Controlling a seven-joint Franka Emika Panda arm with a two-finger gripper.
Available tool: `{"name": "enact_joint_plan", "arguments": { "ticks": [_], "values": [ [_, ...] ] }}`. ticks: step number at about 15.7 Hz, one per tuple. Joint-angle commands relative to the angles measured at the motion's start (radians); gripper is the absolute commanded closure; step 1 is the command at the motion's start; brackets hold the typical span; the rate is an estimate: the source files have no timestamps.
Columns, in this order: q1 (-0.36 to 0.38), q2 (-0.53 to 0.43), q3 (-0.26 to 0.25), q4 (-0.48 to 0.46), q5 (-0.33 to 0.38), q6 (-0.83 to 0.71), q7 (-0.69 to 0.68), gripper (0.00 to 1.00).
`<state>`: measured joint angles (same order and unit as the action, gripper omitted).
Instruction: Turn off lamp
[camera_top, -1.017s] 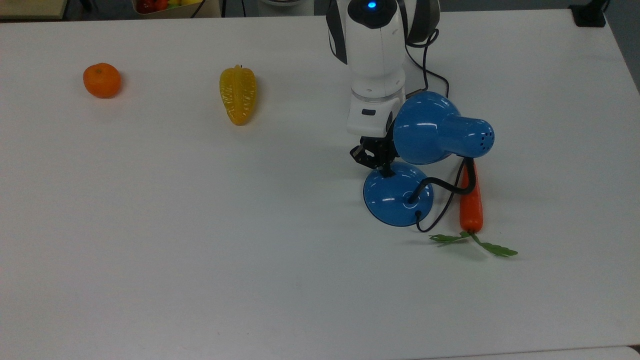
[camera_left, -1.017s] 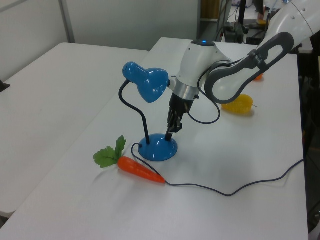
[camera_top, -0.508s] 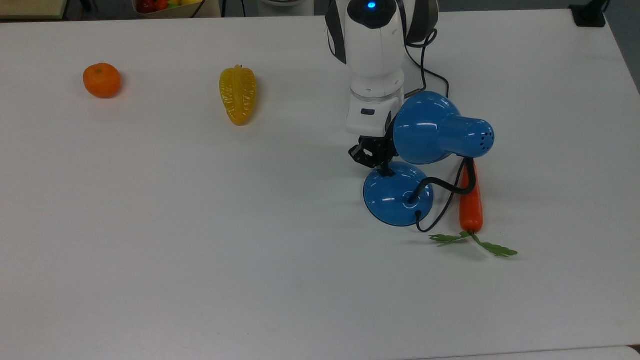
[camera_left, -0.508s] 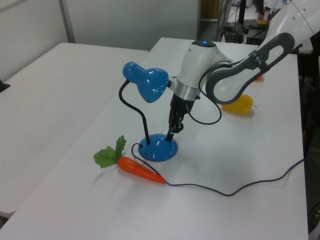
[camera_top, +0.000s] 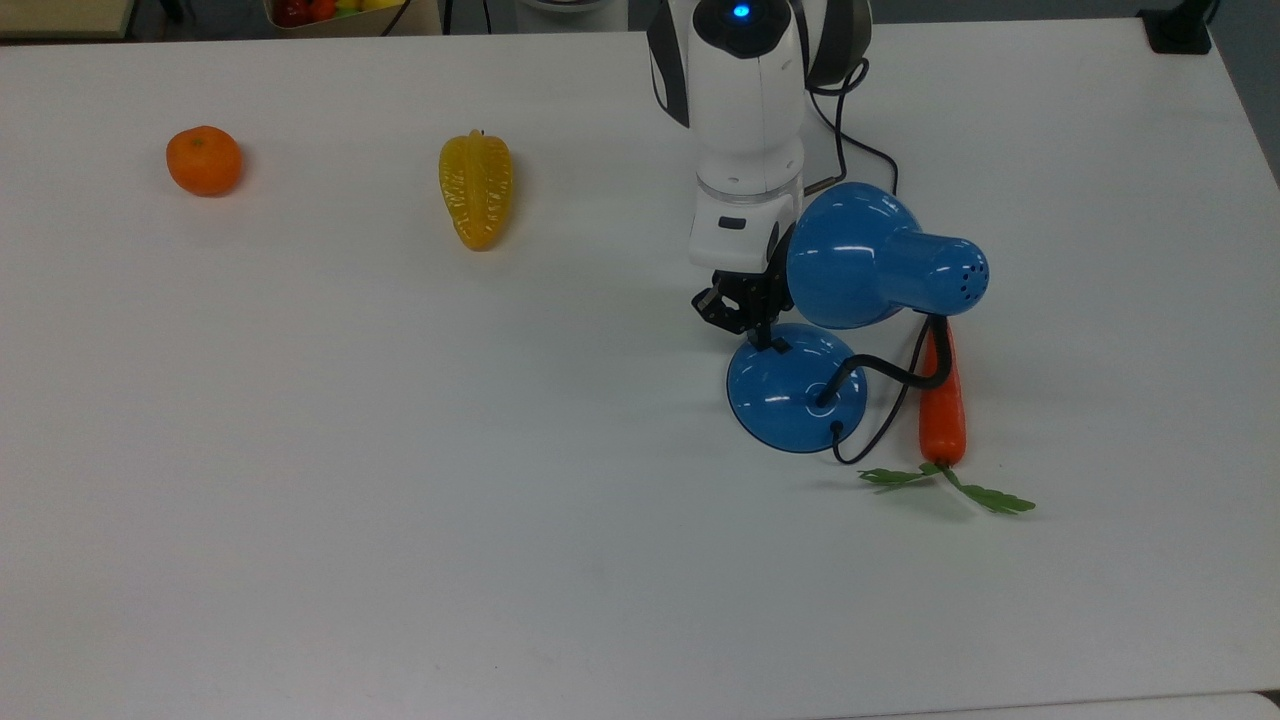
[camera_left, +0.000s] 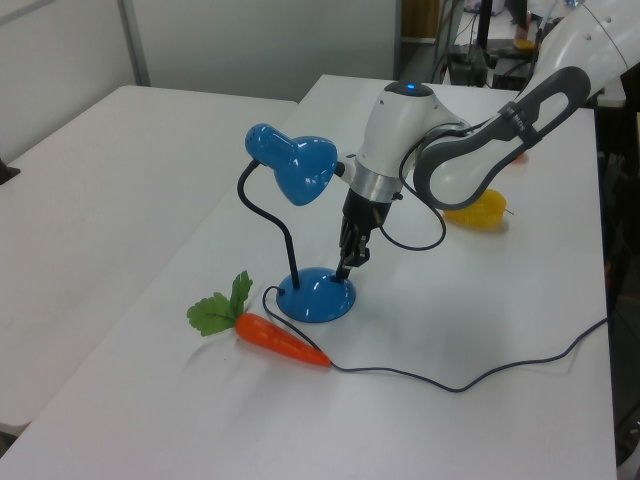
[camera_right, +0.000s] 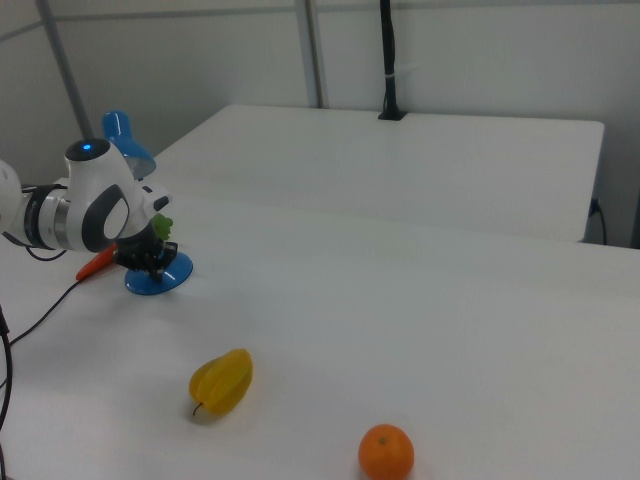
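The lamp stands on the white table (camera_top: 400, 450), with a glossy blue shade (camera_top: 860, 255), a black bendy neck (camera_top: 890, 375) and a round blue base (camera_top: 790, 400). No glow shows on the table under the shade. My gripper (camera_top: 762, 335) points down at the base's far rim, beside the shade, with its black fingers shut together and nothing held. In the left view the gripper (camera_left: 346, 268) tip hangs just over the base (camera_left: 315, 298), below the shade (camera_left: 295, 165). The right view shows the gripper (camera_right: 150, 256) above the base (camera_right: 158, 278).
A carrot (camera_top: 942, 405) with green leaves lies right of the base in the top view, touching the lamp's dark cord (camera_top: 870, 440). A yellow starfruit (camera_top: 476, 190) and an orange (camera_top: 204, 160) lie far to the top view's left. The cord trails across the table (camera_left: 470, 380).
My gripper has drifted a little away from the lamp base, towards the top view's upper left. The lamp, carrot and fruit have not moved.
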<state>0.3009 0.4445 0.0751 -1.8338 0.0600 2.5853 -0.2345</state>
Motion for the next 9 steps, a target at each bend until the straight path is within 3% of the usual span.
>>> {"name": "enact_joint_plan", "arguments": {
  "ticks": [1,2,3,5,7,9],
  "values": [
    [-0.028,-0.091,0.006,-0.073,-0.008,-0.141,-0.008,1.00],
    [-0.037,-0.113,0.006,-0.071,-0.008,-0.195,-0.009,0.99],
    [-0.046,-0.136,0.006,-0.070,-0.008,-0.242,-0.008,0.91],
    [-0.063,-0.174,0.005,-0.065,-0.005,-0.336,-0.006,0.61],
    [-0.074,-0.208,0.003,-0.065,-0.006,-0.395,-0.008,0.01],
    [-0.085,-0.248,-0.001,-0.065,-0.006,-0.451,-0.006,0.00]
  ]
}}
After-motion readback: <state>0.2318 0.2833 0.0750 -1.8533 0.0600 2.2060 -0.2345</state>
